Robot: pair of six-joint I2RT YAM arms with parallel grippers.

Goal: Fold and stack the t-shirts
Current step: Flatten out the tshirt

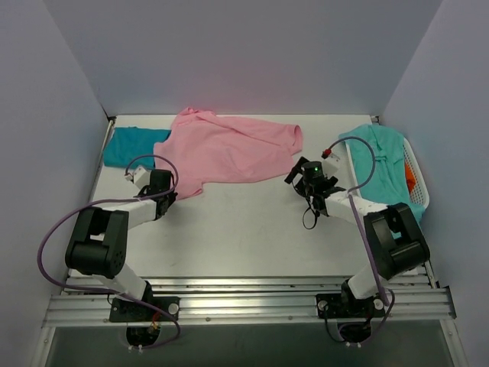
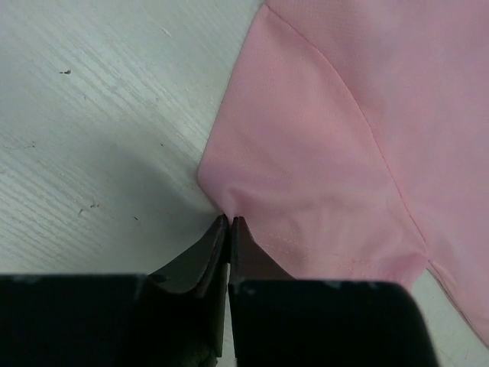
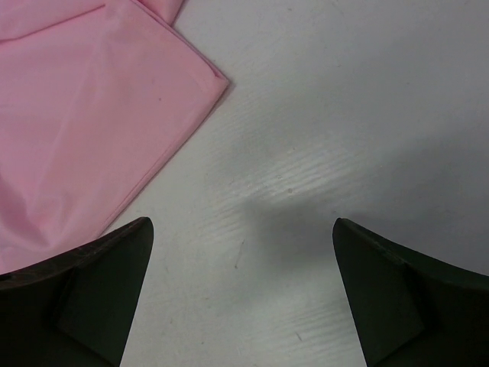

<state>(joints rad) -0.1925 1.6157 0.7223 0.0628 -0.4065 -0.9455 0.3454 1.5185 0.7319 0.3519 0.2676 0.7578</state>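
Lab robot cell. White table (image 1: 252,229) boxed in on three sides by plain matte walls (image 1: 244,53). The left arm (image 1: 99,245) and right arm (image 1: 390,237) are bolted to a slotted aluminium rail (image 1: 244,302) at the near edge, with purple cables (image 1: 40,260) looped loose. Household items read as props: a pink t-shirt (image 1: 229,149) on the tabletop and a white laundry basket (image 1: 419,172) at the right edge.
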